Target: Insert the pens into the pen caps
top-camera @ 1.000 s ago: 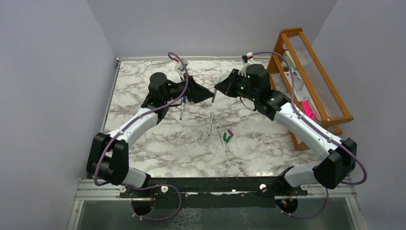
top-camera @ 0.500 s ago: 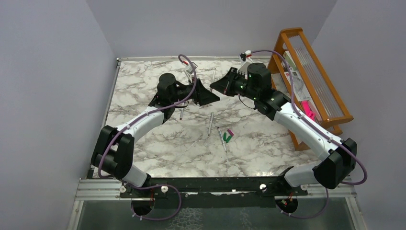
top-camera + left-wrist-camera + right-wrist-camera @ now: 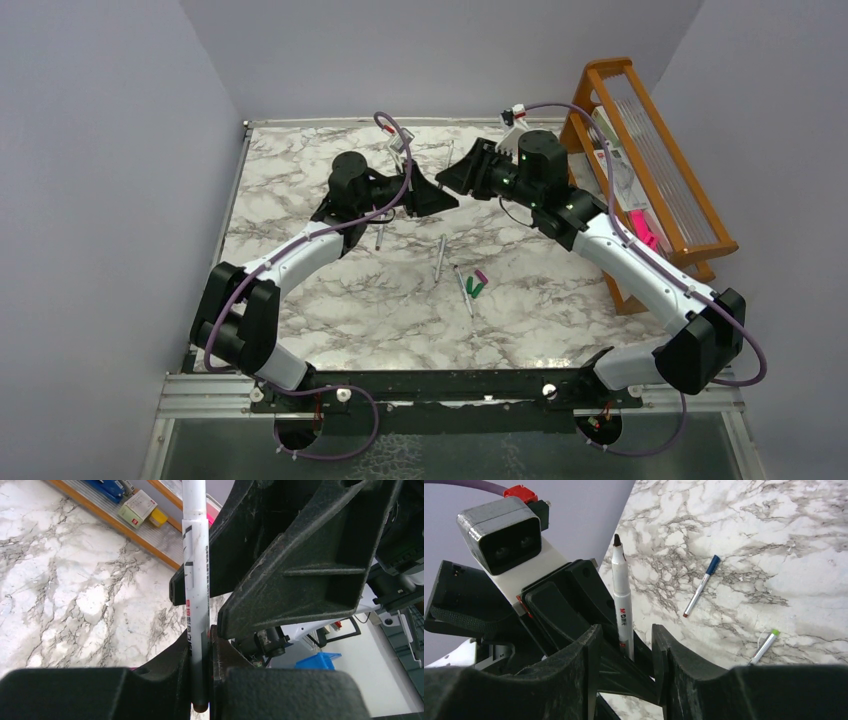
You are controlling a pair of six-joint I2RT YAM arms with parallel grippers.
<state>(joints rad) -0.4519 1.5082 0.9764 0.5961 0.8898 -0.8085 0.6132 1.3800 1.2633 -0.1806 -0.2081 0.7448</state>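
Standing at the near edge, I see both arms stretched to the far middle of the marble table [image 3: 330, 300], their tips nose to nose. The left gripper [image 3: 200, 680] is clamped on a grey-white pen [image 3: 195, 555], pinching it near one end. The right gripper [image 3: 626, 632] has its jaws parted on either side of that same pen. There seems to be a gap on each side, though I can't be certain from the wrist view. Nearer on the table lie a loose pen [image 3: 440, 256] and a second pen [image 3: 463, 290]. Just beside them are a magenta cap [image 3: 481, 276] and a green cap [image 3: 475, 289]. A blue-capped pen [image 3: 700, 586] lies close to the left arm. A wooden rack [image 3: 650, 160] stands at the right edge.
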